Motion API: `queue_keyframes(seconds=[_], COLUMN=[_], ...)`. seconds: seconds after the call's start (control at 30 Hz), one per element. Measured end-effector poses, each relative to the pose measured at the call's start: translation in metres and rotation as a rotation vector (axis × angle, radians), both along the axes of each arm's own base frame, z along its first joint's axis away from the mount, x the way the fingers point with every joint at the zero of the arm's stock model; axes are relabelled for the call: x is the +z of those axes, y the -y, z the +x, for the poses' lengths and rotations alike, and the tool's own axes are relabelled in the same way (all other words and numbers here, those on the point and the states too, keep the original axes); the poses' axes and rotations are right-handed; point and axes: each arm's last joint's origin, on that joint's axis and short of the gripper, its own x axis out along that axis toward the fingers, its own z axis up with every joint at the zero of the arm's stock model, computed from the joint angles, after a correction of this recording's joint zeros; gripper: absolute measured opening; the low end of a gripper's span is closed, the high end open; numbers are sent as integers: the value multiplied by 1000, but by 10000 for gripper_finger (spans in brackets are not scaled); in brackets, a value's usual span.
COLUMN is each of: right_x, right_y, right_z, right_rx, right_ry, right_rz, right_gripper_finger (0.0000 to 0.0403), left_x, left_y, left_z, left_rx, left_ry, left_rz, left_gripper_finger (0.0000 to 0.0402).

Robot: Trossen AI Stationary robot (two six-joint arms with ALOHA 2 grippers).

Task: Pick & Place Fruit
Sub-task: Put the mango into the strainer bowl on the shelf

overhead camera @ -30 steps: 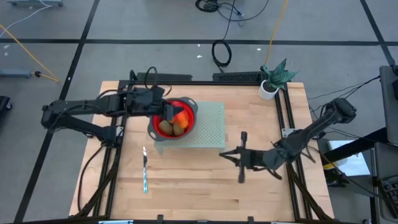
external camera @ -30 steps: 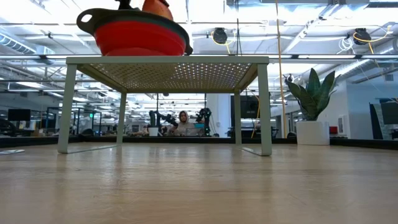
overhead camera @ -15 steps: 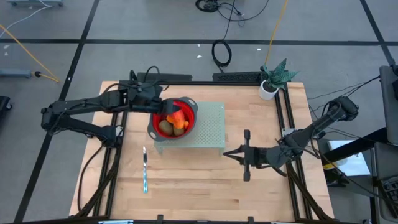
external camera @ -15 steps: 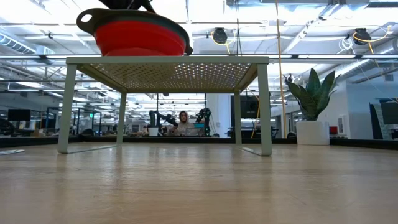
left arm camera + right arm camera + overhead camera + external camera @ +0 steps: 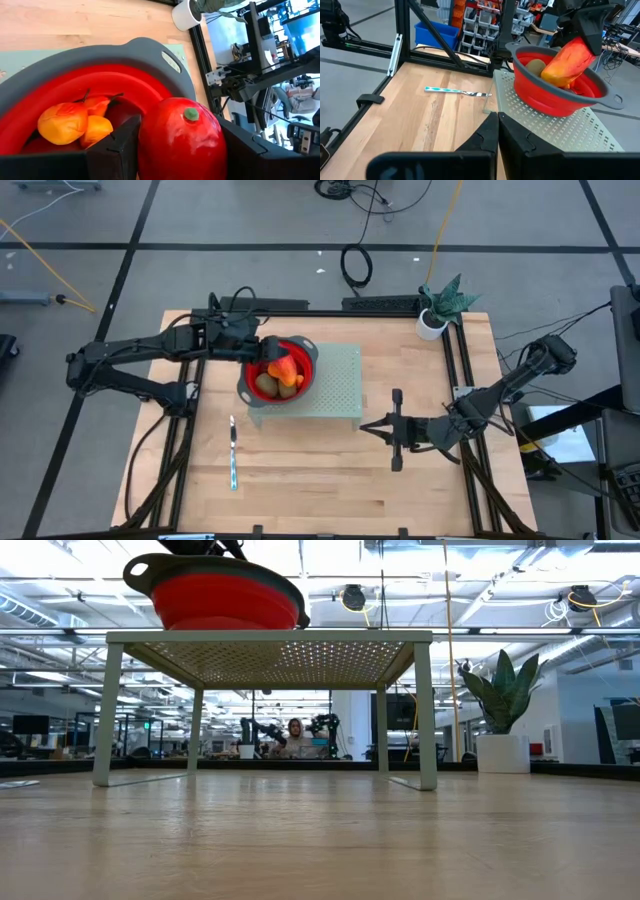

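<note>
A red bowl with a grey rim (image 5: 306,356) stands on a pale green perforated rack (image 5: 340,385). In it lie brown-green oval fruits (image 5: 266,385) and small orange pieces (image 5: 65,122). My left gripper (image 5: 270,360) is over the bowl's left side, part open around a larger elongated red-orange fruit (image 5: 567,59). The low view shows only the bowl's wall (image 5: 225,600) on the rack (image 5: 270,637). My right gripper (image 5: 366,428) waits shut above the table, right of the rack's near edge. My left gripper pinches the red-orange fruit between its two fingers, on the fruit's two sides (image 5: 150,145) near the end with the green dot (image 5: 190,114). The fingers (image 5: 592,25) slant down from the table's left. The fruit hangs tilted below them, with its lower end (image 5: 551,75) inside the bowl.
A slim silver knife (image 5: 233,452) lies on the wood left of the rack, toward the near edge. A potted plant (image 5: 440,305) stands at the far right corner. Black frame rails run along the table's left and right sides.
My left gripper has drawn back a little toward the table's left and far edges and rolled its wrist. The red-orange fruit has sunk with it. It showed above the bowl's rim in the low view a second ago and is now below the rim.
</note>
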Motion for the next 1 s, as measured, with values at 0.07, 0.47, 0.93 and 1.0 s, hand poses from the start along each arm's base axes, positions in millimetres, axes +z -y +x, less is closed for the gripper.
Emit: queue_keyframes(seconds=[0.07, 0.47, 0.93, 1.0], right_x=[0, 0, 0, 0], right_y=[0, 0, -1, -1], right_z=[0, 0, 0, -1], right_rx=[0, 0, 2, 5], right_ry=[0, 0, 1, 1], right_rz=[0, 0, 1, 1], right_gripper_finger=[1, 1, 0, 0], left_x=[0, -7, 1, 5], left_y=[0, -3, -5, -7], left_z=[0, 14, 8, 2], left_rx=[0, -33, -35, -36], left_ry=[3, -8, 43, 66], left_rz=[1, 34, 30, 27], left_gripper_finger=[201, 216, 297, 296])
